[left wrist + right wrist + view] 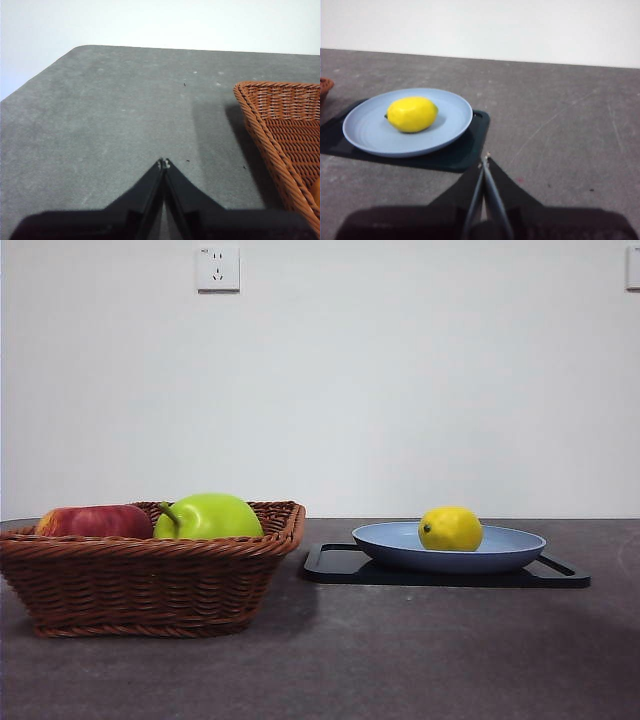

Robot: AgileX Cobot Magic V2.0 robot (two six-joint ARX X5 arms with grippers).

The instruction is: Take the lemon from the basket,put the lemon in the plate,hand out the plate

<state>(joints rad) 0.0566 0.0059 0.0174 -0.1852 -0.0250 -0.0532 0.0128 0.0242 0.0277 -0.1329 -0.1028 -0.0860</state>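
Already the lemon (pixel 412 114) lies in the plate (pixel 365 135), resting on its side toward the middle, bright yellow and oval, with a small dark nub at one end. It sits ahead of the right claw (pixel 485 159) and off to one side, well apart from it. That claw is clenched, its two black jaws pressed tip to tip, holding nothing and touching nothing; it hovers over bare table (pixel 560 125) just beside the corner of the black tray (pixel 465 150) under the plate. The plate is light blue, shallow, with a raised rim, and it stops short of the tray's edge nearest the claw.

The left claw (pixel 164 162) is clenched as well, jaws meeting at a point, empty, above grey table. The basket (pixel 270 135) stands near it to one side, its braided rim and woven wall apart from the jaws.

From the front, the basket holds a red apple (pixel 95 521) and a green apple (pixel 210 517) side by side, and the plate with the lemon stands beside it on the tray.
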